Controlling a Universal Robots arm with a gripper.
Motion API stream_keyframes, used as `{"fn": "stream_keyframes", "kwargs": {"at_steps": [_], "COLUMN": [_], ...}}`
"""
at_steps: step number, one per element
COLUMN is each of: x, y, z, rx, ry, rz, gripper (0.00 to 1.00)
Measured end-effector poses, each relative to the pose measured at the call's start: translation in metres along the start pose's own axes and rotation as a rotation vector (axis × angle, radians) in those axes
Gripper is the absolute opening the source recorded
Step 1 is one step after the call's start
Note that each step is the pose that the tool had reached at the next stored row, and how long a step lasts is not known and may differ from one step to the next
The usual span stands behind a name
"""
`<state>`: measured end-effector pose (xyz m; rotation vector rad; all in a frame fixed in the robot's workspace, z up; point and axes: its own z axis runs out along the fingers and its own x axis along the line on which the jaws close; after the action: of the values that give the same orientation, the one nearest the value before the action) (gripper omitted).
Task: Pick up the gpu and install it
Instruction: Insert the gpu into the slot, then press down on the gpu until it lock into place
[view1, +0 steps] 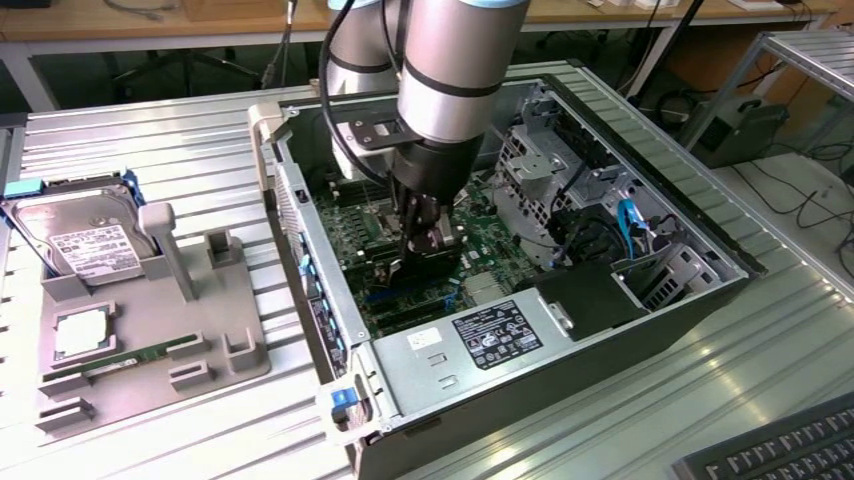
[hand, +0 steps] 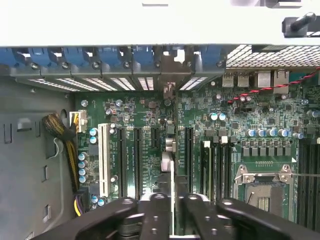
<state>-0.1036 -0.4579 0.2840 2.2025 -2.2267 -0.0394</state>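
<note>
The gpu (view1: 430, 268) hangs edge-down inside the open computer case (view1: 694, 300), low over the green motherboard (view1: 347, 235). My gripper (view1: 424, 240) is shut on its upper edge. In the wrist view the gpu (hand: 169, 160) appears as a thin edge-on strip between the two black fingers (hand: 150, 212), running over the expansion slots toward the rear bracket openings (hand: 170, 82). My gripper (hand: 170, 202) is centred on it. Its silver end bracket sits close to the case's rear wall. Whether the card's edge is seated in a slot is hidden.
A white PCI slot (hand: 104, 160) and black slots lie beside the card; the CPU socket (hand: 262, 187) is further off. Outside, a grey fixture (view1: 147, 330) carries a hard drive (view1: 83, 240) and a green memory stick (view1: 127, 360). The power supply (view1: 487, 335) and drive cage (view1: 547, 165) crowd the case.
</note>
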Motion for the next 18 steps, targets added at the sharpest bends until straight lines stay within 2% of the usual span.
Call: {"fn": "stream_keyframes", "kwargs": {"at_steps": [2, 14, 18], "x": [0.0000, 0.0000, -0.0047], "y": [0.0000, 0.0000, 0.0002], "z": [-0.0001, -0.0001, 0.0003], "rx": [-0.0001, -0.0001, 0.0000], "ry": [0.0002, 0.0002, 0.0001], "rz": [0.000, 0.000, 0.000], "gripper": [0.11, 0.11, 0.11]}}
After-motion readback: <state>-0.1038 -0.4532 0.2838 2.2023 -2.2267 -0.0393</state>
